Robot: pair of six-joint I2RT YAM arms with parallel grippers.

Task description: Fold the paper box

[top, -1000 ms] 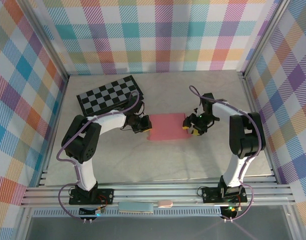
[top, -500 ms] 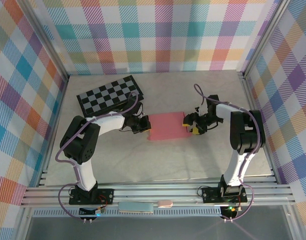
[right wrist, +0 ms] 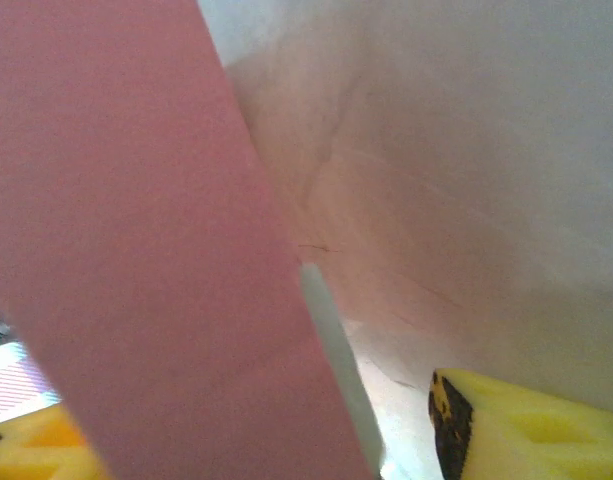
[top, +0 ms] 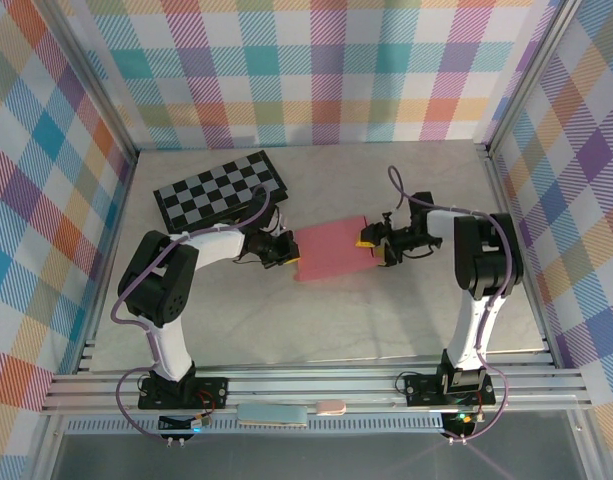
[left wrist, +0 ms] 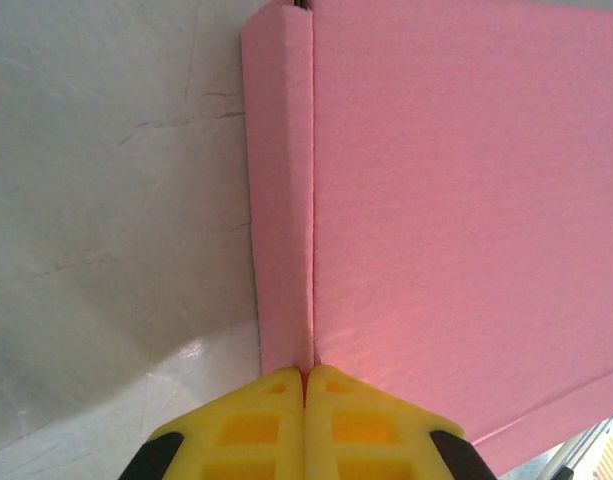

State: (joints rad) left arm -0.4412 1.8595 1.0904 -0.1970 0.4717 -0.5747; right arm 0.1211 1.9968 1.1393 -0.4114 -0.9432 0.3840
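My left fingers (left wrist: 251,425), pressed together, brace the paper box (top: 331,252) at its left fold, mid bench (top: 316,320); my right fingers (right wrist: 526,425), apart astride its right edge, just lifted that end, likely starting the fold

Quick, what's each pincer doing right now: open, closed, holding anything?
Left pincer: closed, tips at the paper box's folded edge; a grip cannot be told.
Right pincer: open, straddling the paper box's edge.
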